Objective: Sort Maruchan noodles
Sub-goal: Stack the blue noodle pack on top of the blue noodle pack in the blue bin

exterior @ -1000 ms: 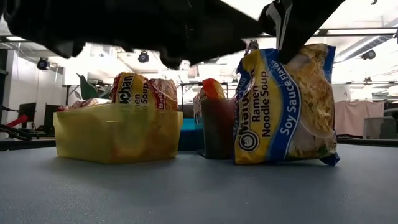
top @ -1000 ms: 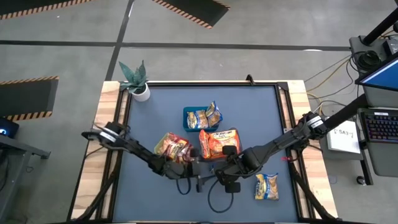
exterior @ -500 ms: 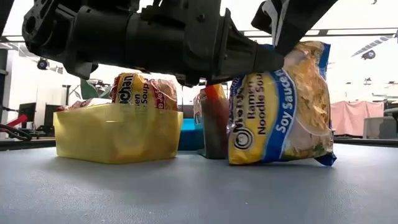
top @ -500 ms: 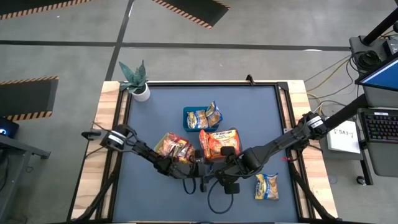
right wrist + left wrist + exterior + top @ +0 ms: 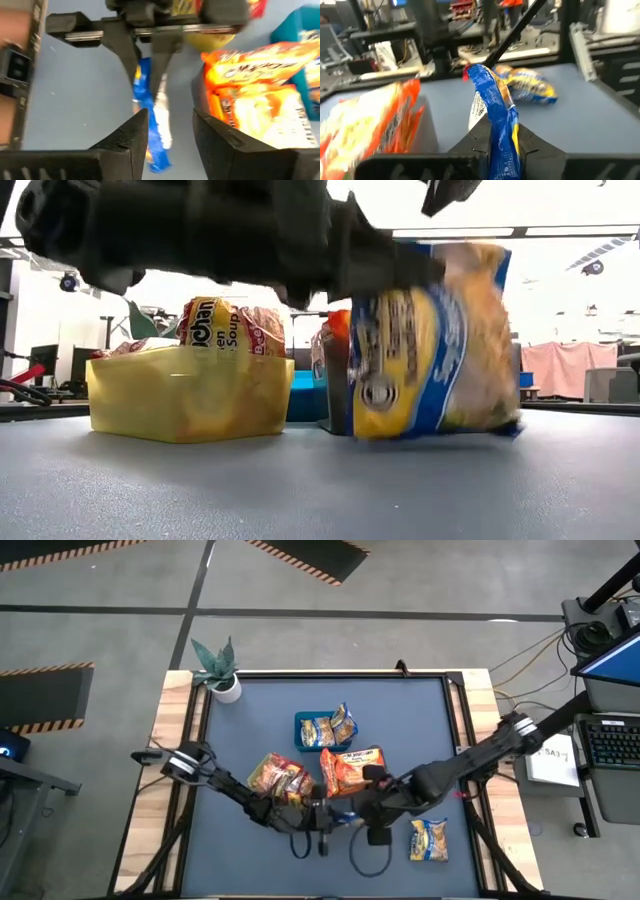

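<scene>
A blue-and-yellow Maruchan packet point(image 5: 430, 345) stands upright on edge near the table's front middle. My left gripper point(image 5: 500, 150) is shut on it, reaching in from the left point(image 5: 326, 816). My right gripper point(image 5: 170, 135) is open, its fingers above the packet and clear of it. A second blue-and-yellow packet point(image 5: 429, 840) lies flat at the front right. More packets stand in the yellow tray point(image 5: 190, 395), the blue tray point(image 5: 315, 730) and the black tray point(image 5: 350, 772). My left gripper pinches the packet's upper left side edge point(image 5: 400, 275) between its two fingers. The fingers come in level from the table's left, and the packet shows edge-on between them point(image 5: 499, 131). The packet is upright, and its lower edge point(image 5: 430, 432) is at or just above the table.
A potted plant point(image 5: 218, 668) stands at the table's far left corner. The three trays crowd the table's middle, just behind both grippers. Cables point(image 5: 365, 860) loop near the front edge. Bare blue mat point(image 5: 250, 860) lies toward the front left.
My left gripper has shut on the upright packet's edge. My right gripper, which held the packet from above, has opened, let go and drawn up. The packet has shifted slightly toward the table's left, still upright.
</scene>
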Controlling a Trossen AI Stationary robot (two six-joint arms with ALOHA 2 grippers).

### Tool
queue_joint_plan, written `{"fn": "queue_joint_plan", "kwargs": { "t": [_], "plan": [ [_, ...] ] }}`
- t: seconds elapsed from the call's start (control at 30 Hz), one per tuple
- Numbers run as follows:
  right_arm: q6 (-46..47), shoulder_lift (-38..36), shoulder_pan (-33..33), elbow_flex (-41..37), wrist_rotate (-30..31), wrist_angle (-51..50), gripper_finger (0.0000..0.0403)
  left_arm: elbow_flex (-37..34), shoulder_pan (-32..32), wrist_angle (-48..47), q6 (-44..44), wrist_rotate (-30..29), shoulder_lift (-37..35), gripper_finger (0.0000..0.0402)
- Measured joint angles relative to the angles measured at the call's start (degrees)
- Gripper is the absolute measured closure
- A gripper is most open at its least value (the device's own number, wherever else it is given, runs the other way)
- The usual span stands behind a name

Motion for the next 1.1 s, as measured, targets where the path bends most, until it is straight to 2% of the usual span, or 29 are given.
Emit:
{"fn": "queue_joint_plan", "kwargs": {
  "t": [0.1,0.2,0.3,0.47,0.63,0.73,0.93,1.1],
  "plan": [
    [0.00,-3.83,1.25,-0.10,2.25,-0.28,0.0254,0.00,-1.25,0.02,2.16,0.00,-2.87,0.0399],
    [-0.12,-8.11,3.46,-1.36,6.90,-0.32,0.0253,-0.02,-1.95,-0.65,5.09,-0.03,-6.85,0.0400],
    [0.61,-12.22,6.33,-3.19,13.06,-0.08,0.0257,-0.11,-1.91,-5.40,6.50,-0.94,-11.91,0.0400],
    [1.22,-17.73,11.15,-9.13,24.61,5.52,0.0267,-0.11,-0.32,-15.21,10.59,-6.76,-19.89,0.0401],
    [1.36,-20.42,12.91,-16.19,29.25,12.61,0.0273,-0.11,4.47,-23.19,12.18,-17.68,-25.69,0.0401],
    [1.18,-21.05,12.89,-20.08,29.90,16.95,0.0276,-0.13,8.80,-27.45,10.95,-21.70,-27.31,0.0401],
    [-1.35,-21.15,12.86,-25.71,29.92,26.57,0.0273,-0.15,17.99,-31.31,8.45,-20.25,-28.17,0.0401],
    [-1.40,-21.15,12.86,-27.58,29.92,29.10,0.0271,-0.15,24.69,-38.72,2.73,-5.66,-29.32,0.0401]
  ]
}}
